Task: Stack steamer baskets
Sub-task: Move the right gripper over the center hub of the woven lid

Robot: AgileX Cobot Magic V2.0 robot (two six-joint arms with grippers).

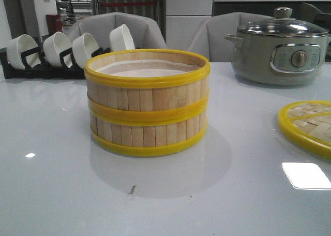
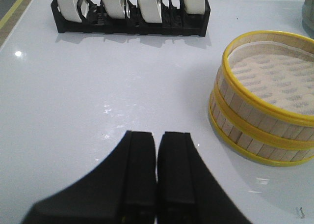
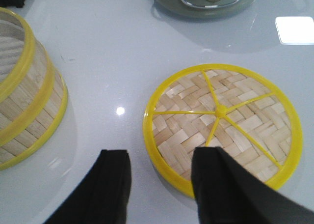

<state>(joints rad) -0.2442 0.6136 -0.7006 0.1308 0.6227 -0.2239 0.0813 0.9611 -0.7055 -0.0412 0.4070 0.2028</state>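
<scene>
Two steamer baskets stand stacked mid-table, the upper basket [image 1: 147,78] squarely on the lower basket [image 1: 148,135]; both are bamboo-slat rings with yellow rims, and a pale liner shows inside the top one. The stack also shows in the left wrist view [image 2: 265,116] and at the edge of the right wrist view [image 3: 27,101]. My left gripper [image 2: 157,135] is shut and empty, above bare table beside the stack. My right gripper [image 3: 159,160] is open and empty; one finger is over the woven lid [image 3: 221,121], the other over bare table. Neither gripper shows in the front view.
The flat woven yellow-rimmed lid [image 1: 307,124] lies at the right. A grey electric pot [image 1: 279,47] with a glass lid stands at the back right. A black rack [image 1: 46,65] of white bowls stands at the back left. Grey chairs stand behind the table.
</scene>
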